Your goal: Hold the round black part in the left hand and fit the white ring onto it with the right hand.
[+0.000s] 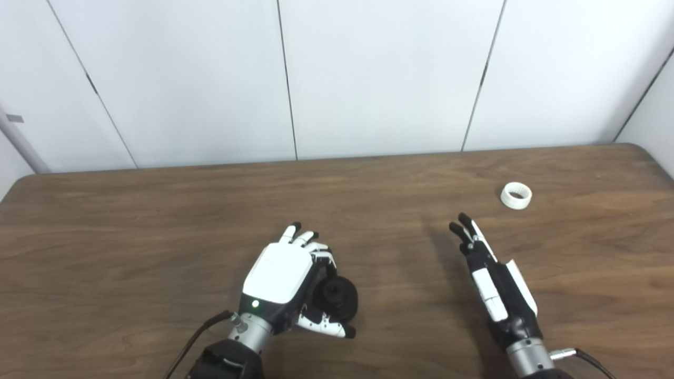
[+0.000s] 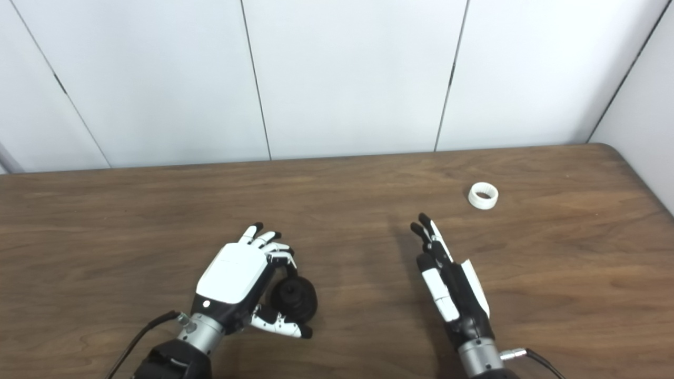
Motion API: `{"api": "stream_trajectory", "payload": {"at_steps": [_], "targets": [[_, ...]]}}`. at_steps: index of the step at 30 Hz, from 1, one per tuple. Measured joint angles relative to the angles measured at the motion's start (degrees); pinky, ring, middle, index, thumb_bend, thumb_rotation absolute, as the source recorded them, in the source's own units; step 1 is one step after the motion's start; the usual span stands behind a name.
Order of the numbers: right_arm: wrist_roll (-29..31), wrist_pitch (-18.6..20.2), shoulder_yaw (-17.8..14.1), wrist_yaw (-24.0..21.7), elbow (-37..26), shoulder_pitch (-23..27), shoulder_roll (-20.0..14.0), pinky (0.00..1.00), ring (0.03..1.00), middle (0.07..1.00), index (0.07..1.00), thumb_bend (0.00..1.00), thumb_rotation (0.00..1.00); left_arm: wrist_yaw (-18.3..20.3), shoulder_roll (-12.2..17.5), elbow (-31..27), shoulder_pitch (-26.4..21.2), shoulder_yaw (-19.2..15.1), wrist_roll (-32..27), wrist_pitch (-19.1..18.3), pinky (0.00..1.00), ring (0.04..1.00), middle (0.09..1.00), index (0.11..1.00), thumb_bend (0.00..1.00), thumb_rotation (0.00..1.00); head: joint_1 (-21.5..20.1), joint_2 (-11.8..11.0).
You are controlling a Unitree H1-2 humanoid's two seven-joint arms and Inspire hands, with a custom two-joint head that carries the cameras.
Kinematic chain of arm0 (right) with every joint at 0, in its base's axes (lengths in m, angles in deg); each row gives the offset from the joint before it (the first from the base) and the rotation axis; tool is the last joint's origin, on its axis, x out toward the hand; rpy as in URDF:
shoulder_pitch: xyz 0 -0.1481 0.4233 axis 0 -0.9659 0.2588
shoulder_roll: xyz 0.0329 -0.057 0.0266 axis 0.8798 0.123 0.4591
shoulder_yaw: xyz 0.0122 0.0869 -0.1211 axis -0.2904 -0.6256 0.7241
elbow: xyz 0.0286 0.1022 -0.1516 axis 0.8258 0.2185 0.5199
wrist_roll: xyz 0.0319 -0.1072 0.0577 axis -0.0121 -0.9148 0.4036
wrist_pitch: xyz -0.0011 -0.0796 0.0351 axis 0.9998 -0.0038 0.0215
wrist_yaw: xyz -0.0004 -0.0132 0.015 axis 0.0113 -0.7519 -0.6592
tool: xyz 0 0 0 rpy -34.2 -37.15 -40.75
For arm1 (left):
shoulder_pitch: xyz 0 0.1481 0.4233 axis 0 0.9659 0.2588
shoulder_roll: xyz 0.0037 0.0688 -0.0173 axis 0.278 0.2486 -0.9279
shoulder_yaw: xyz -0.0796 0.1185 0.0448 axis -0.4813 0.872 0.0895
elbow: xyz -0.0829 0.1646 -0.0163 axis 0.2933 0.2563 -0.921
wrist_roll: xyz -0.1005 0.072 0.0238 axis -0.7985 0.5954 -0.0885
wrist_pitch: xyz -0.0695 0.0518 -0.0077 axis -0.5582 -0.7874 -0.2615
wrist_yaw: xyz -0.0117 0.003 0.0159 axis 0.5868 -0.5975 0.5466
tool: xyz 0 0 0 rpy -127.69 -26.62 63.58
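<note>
Low in the frame, left of centre, the left hand [image 1: 281, 276] curls its fingers and thumb around the round black part [image 1: 335, 299], gripping it just above the wooden table [image 1: 158, 237]. Lower right, the right hand [image 1: 492, 279] is held edge-on, fingers straight and apart, holding nothing. Well beyond its fingertips, toward the upper right, the white ring [image 1: 516, 195] lies on the table.

Wood-grain table [image 1: 158, 221] matt; white ring [image 1: 516, 195] ribbed plastic; black part [image 1: 335, 298] matt
</note>
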Motion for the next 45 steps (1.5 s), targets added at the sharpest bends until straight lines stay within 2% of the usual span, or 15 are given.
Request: {"api": "stream_trajectory", "payload": {"at_steps": [5,15,23,29,34,45], "targets": [[0.0,1.7,0.0,0.0,-1.9,0.0,0.0,1.00,0.999,0.944,0.981,0.60,0.97,-3.5,-0.8,2.3,0.0,0.6,0.1,0.2,1.00,0.899,0.774,0.483,0.53,0.05,-0.2,0.9],[0.0,3.0,0.0,-0.1,-2.2,-0.1,-0.1,1.00,1.000,0.941,0.982,0.62,0.97,-5.8,-0.7,3.9,-0.5,1.6,0.4,0.4,1.00,0.902,0.776,0.483,0.53,0.05,-0.4,1.4],[-0.1,4.0,-0.1,-0.1,-3.4,-0.1,-0.1,1.00,0.994,0.935,0.979,0.59,0.96,-6.1,-0.7,4.5,-0.8,1.6,-0.1,0.9,1.00,0.903,0.777,0.483,0.53,0.05,-1.0,1.8],[-0.7,4.5,-0.6,0.1,-4.1,-0.2,-0.2,1.00,0.974,0.922,0.945,0.59,0.85,-5.9,-0.7,4.6,-0.8,1.5,-0.5,0.9,1.00,0.908,0.782,0.483,0.53,0.06,-1.8,2.5],[-1.3,5.0,-1.3,0.8,-5.4,-0.2,-0.2,1.00,0.969,0.915,0.936,0.59,0.81,-5.7,-0.7,4.9,-1.0,1.4,-1.3,0.9,1.00,0.911,0.782,0.483,0.53,0.06,-1.9,2.5],[-2.0,6.3,-1.9,1.4,-6.0,-0.2,-0.3,1.00,0.964,0.913,0.929,0.58,0.81,-5.7,-1.3,6.9,-1.0,-0.2,-7.6,1.1,1.00,0.909,0.783,0.483,0.52,0.05,-1.7,2.9]]}}
